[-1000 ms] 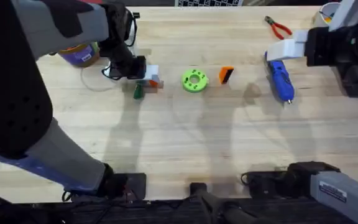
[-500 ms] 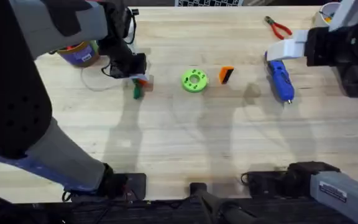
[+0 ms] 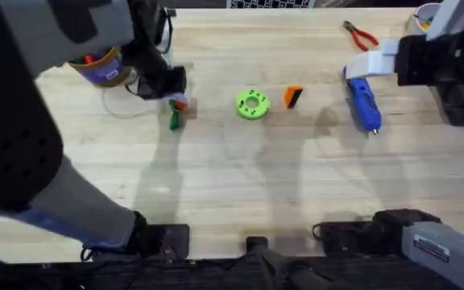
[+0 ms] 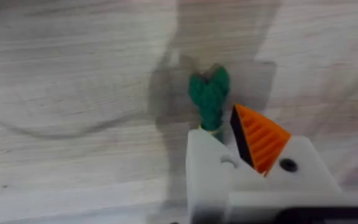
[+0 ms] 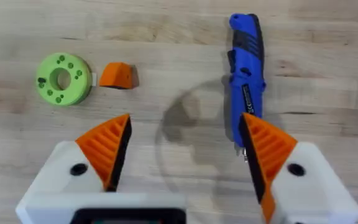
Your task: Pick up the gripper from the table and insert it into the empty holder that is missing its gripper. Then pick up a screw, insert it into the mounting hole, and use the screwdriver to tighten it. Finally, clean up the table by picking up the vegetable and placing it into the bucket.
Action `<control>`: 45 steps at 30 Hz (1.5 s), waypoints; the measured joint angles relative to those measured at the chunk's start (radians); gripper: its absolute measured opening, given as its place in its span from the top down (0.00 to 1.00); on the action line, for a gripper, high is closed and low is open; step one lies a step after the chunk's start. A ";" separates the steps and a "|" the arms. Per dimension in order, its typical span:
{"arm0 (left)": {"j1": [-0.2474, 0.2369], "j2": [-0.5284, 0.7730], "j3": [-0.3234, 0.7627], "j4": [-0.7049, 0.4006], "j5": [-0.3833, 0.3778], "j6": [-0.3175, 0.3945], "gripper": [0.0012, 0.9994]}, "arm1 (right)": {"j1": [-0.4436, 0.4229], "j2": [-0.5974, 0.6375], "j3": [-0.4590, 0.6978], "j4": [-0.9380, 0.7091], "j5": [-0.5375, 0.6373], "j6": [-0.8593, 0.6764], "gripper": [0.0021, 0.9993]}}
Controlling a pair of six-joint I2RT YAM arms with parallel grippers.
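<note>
Overhead, I saw the left gripper (image 3: 177, 100) low over the bench (image 3: 240, 185), right above the vegetable (image 3: 175, 120), which lay beside the lime-green disc (image 3: 252, 104). On the left wrist view one mount carried an orange finger (image 4: 258, 137) and the other, the holder (image 4: 207, 165), had none; I could not tell the jaws' width. The bucket (image 3: 103, 68) stood just behind that arm. The loose gripper (image 3: 293, 97) lay between disc and screwdriver (image 3: 362, 101). The right gripper (image 5: 185, 152) hung with jaws wide, empty, near the screwdriver. Red-handled pliers (image 3: 361, 35) lay at the far edge.
</note>
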State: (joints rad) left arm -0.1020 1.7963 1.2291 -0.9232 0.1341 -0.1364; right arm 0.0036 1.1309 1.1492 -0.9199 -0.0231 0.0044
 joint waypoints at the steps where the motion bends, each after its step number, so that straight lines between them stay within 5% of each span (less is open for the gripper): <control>1: 0.000 -0.019 0.015 -0.009 0.000 0.000 0.99 | 0.000 0.000 0.000 0.000 0.000 0.000 0.01; 10: 0.000 -0.262 0.093 -0.086 0.000 0.000 0.99 | 0.000 0.000 0.000 0.000 0.000 0.000 0.01; 17: 0.000 -0.331 0.093 -0.115 -0.005 0.000 0.99 | 0.000 0.000 0.000 0.000 0.000 0.000 0.01; 23: 0.000 -0.345 0.093 -0.127 -0.029 0.000 0.08 | 0.000 0.000 0.000 0.000 0.000 0.000 0.01; 24: 0.000 -0.345 0.093 -0.128 -0.031 -0.003 0.04 | 0.000 0.000 0.000 0.000 0.000 0.000 0.01; 37: 0.000 -0.345 0.093 -0.109 -0.049 0.030 0.01 | 0.000 0.000 0.000 0.000 0.000 0.000 0.01; 45: 0.000 -0.345 0.101 -0.104 -0.052 0.128 0.01 | 0.000 0.000 0.000 0.000 0.000 0.000 0.01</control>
State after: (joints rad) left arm -0.1020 1.4509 1.3305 -1.0276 0.0818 -0.0083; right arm 0.0036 1.1309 1.1492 -0.9199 -0.0234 0.0044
